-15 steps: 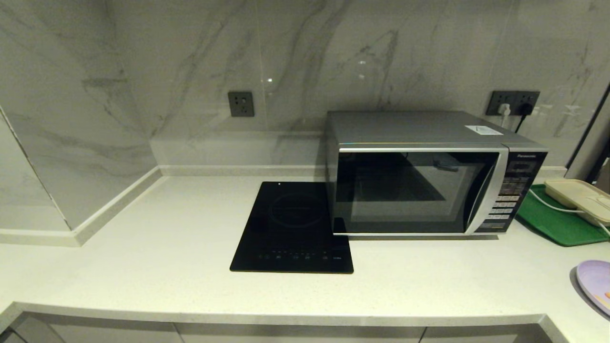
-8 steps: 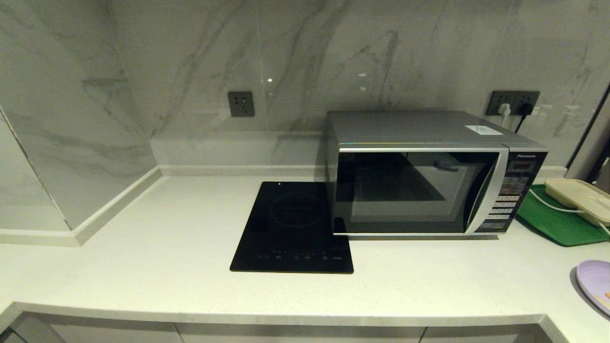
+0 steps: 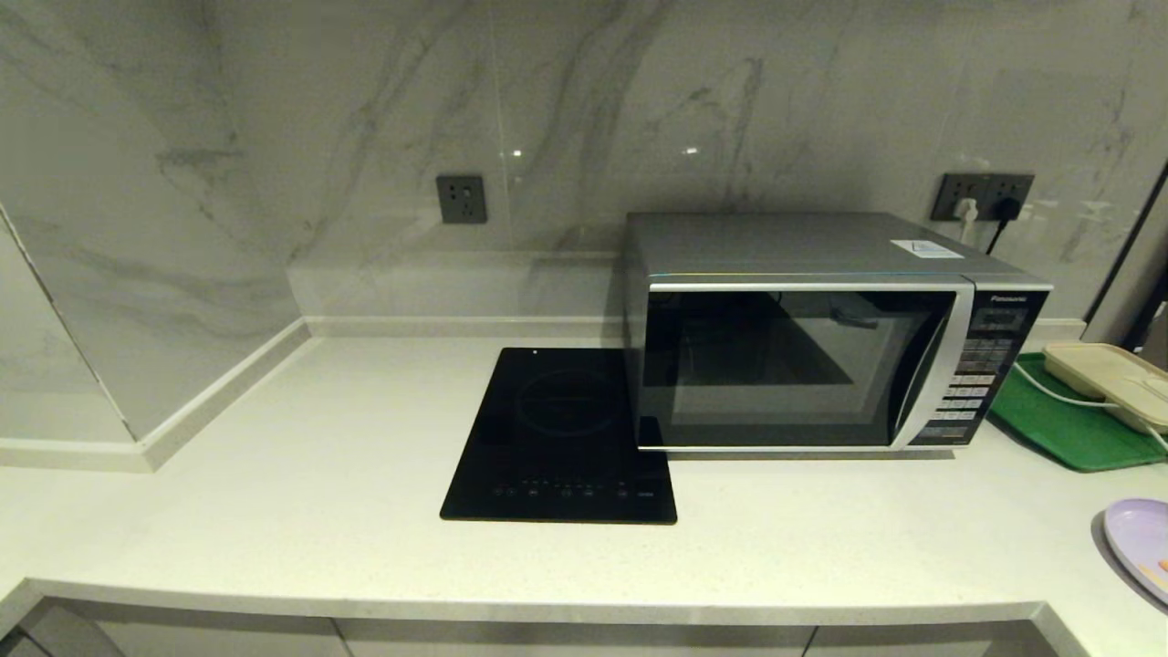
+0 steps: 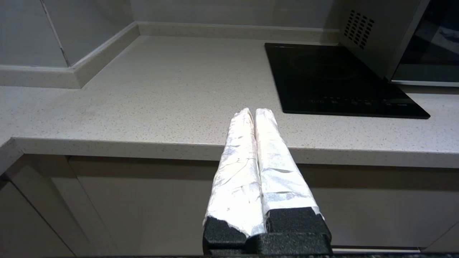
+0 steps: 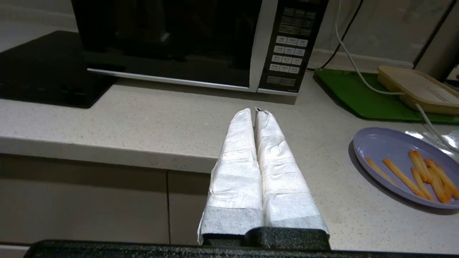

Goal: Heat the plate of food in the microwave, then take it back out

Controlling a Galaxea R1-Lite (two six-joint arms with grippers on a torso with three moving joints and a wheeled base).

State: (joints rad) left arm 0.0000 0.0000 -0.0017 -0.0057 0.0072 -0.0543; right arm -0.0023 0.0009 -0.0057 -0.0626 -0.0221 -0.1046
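Observation:
The silver microwave [image 3: 821, 328] stands on the counter with its dark glass door closed; its keypad panel [image 5: 288, 50] faces the right wrist camera. The pale lilac plate of food [image 5: 401, 165], with thin orange sticks on it, lies on the counter right of the microwave, cut by the head view's edge [image 3: 1141, 538]. My right gripper [image 5: 254, 111] is shut and empty, held over the counter's front edge, left of the plate. My left gripper [image 4: 254, 111] is shut and empty too, near the front edge, left of the cooktop. Neither arm shows in the head view.
A flat black induction cooktop [image 3: 566, 438] lies against the microwave's left side. A green tray [image 3: 1068, 420] with a beige lidded box [image 3: 1109, 379] sits to the right, with a white cable [image 5: 362, 82] running across it. Marble walls close the back and left.

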